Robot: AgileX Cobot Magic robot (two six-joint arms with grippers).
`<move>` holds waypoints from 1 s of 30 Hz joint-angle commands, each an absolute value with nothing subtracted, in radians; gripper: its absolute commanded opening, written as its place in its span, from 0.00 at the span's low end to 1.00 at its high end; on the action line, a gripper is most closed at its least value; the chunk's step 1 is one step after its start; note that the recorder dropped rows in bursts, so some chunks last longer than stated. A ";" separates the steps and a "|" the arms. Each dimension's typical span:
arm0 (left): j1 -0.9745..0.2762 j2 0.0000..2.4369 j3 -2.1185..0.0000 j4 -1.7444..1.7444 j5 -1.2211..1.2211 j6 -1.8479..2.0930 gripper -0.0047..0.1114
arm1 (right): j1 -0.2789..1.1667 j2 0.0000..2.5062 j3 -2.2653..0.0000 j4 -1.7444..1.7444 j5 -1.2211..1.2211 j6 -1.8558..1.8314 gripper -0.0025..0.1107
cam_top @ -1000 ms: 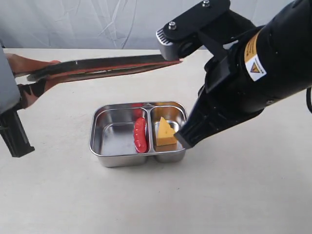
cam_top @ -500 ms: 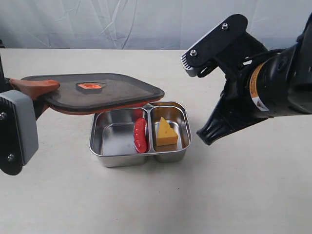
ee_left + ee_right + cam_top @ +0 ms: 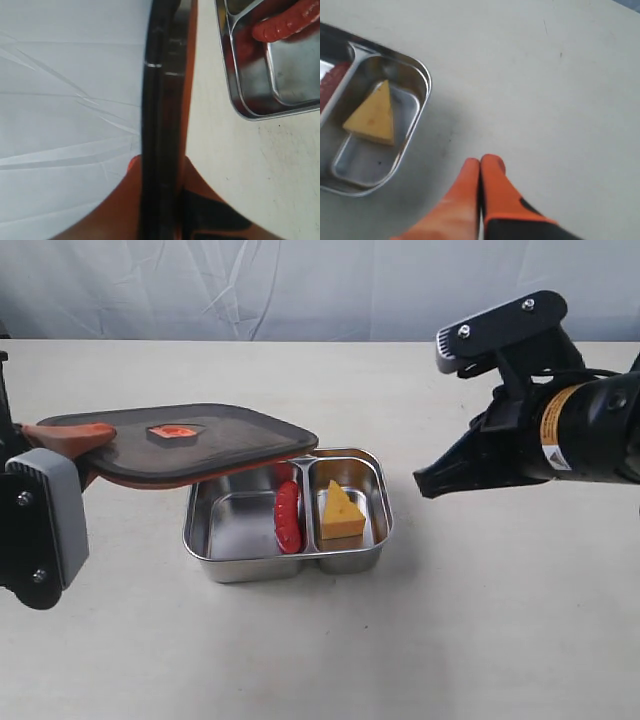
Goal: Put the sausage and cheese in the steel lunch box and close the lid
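Left gripper (image 3: 95,438): clamps dark translucent rectangular lid (image 3: 220,435), 10 o'clock over shiny steel lunch box (image 3: 286,569).
Right gripper (image 3: 480,166): pinched together, empty.

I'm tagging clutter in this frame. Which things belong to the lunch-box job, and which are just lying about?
Job: sausage, cheese, steel lunch box, lid, clamped in the left gripper.
Not the job: table, pale backdrop cloth; no stray items visible.
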State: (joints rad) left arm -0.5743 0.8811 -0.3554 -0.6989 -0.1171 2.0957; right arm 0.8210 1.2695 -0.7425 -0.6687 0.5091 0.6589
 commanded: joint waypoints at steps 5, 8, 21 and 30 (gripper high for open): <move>-0.692 0.891 -0.352 -0.898 -0.210 2.104 0.04 | 0.629 1.302 -0.710 -0.607 0.177 0.665 0.01; -0.716 0.891 -0.352 -0.899 -0.217 2.104 0.04 | 0.542 1.340 -0.710 -0.465 0.142 0.630 0.01; -0.743 0.891 -0.352 -0.846 -0.224 2.104 0.04 | 0.161 1.640 -1.082 0.884 0.981 -0.869 0.01; -0.743 0.799 -0.352 -0.844 -0.170 2.104 0.04 | -0.019 1.926 -1.211 1.141 1.221 -0.949 0.01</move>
